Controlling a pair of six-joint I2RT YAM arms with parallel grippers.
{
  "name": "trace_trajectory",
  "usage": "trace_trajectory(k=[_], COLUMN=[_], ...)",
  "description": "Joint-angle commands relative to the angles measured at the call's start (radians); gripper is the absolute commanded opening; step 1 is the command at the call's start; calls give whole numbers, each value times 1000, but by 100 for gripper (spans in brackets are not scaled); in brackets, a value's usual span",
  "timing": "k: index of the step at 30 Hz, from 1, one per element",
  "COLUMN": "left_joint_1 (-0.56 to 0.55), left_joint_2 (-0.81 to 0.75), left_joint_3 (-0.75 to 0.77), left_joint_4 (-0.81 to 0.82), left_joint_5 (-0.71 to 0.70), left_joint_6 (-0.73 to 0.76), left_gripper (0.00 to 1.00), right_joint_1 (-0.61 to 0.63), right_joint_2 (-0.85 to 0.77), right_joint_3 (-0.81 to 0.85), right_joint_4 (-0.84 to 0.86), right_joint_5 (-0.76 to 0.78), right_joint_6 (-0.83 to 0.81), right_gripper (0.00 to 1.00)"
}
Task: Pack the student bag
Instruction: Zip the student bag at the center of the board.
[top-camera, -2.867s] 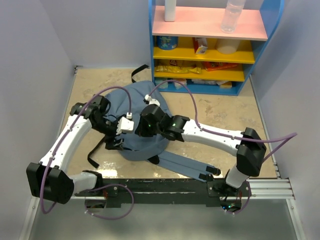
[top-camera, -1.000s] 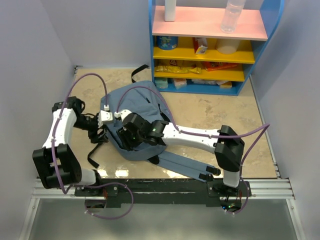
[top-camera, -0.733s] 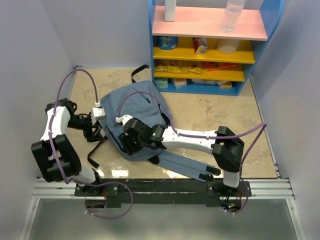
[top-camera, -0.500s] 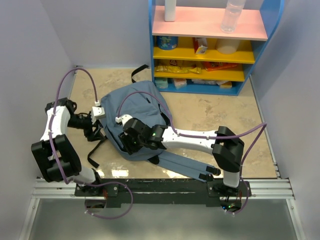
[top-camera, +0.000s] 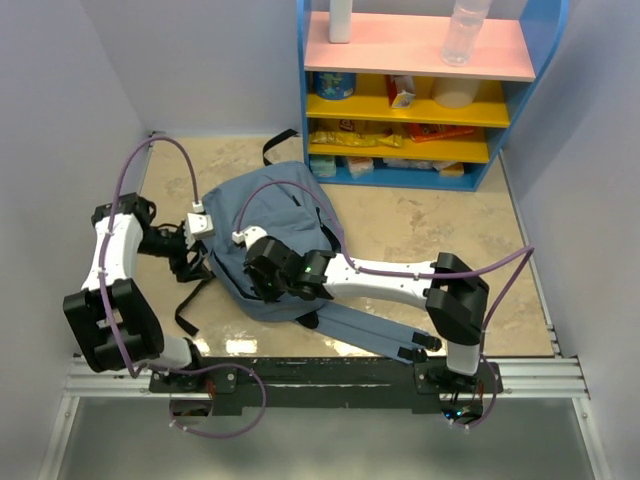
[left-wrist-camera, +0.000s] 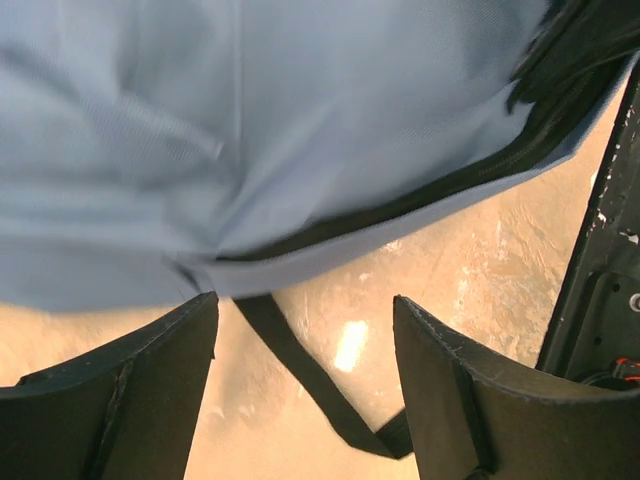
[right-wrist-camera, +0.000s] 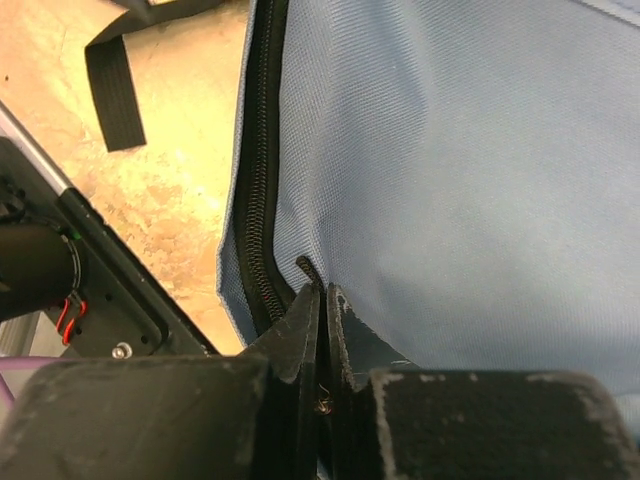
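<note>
Student bag (top-camera: 285, 215) lies flat on the table (top-camera: 440, 225), toward 9 o'clock of the table's middle in the top view. Its padded shoulder straps (top-camera: 370, 335) trail off toward 5 o'clock, near the arm bases. Right gripper (right-wrist-camera: 322, 300) is at the bag's 7 o'clock edge. Its jaws are pressed together with a small dark tab at the tips, taken to be the zip pull (right-wrist-camera: 306, 266). The zipper (right-wrist-camera: 262, 170) runs away from the tips along the fabric edge, and its teeth look meshed over the stretch in view. Left gripper (left-wrist-camera: 300, 310) is at the bag's 9 o'clock side with its jaws spread wide and nothing between them. It hovers just off the fabric hem, with a black webbing strap (left-wrist-camera: 300, 370) lying on the table below it. Whether the dark band under the hem in the left wrist view is an opened mouth or only the zip tape cannot be told. The blue shelf (top-camera: 420, 100) at 12 to 1 o'clock holds bottles and packets, well apart from both arms. Judgement: the task is at an early stage. The bag is positioned and the zip is in hand, but no item is seen inside the bag or in either gripper. Left to do, on this reading: run the zip open, spread the mouth, fetch the items, load them, close the bag.
</note>
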Motion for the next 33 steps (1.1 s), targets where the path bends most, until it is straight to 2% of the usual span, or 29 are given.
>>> trace_trajectory(k=[1,2,5,8,13,21,24,25,28,33], left_joint_1=[-121,-194,-288,-323,-324,-345,-411,-425,-455,-457], left_joint_2=[-105,-154,-216,-175,-127,-118,-90,-78,-48,-35], left_joint_3=[14,-4,-27,-36,-78,-114,-140,-151,-173,-150], left_joint_4=[-14,-14,-12,-12,-11,107,174,196,235,201], left_joint_5=[26,29,86,109,94,127,94,83,72,77], left_joint_6=[-11,-12,-14,-15,26,-31,-66,-93,-113,-109], left_gripper=[75,77,80,80,80,81,70,60,45,39], right_joint_1=[0,-3,-3,-3,-3,-2,-3,-3,-3,-3], right_joint_2=[-80,-85,-117,-161,-188,-195,-202,-206,-221,-225], right_joint_3=[0,-3,-29,-84,-133,-155,-164,-167,-191,-208], right_joint_4=[21,24,48,108,145,169,172,173,186,196], right_joint_5=[100,108,141,146,134,135,145,151,161,168], right_joint_6=[21,26,64,113,161,190,199,201,211,224], right_gripper=[1,1,0,0,0,0,0,0,0,0])
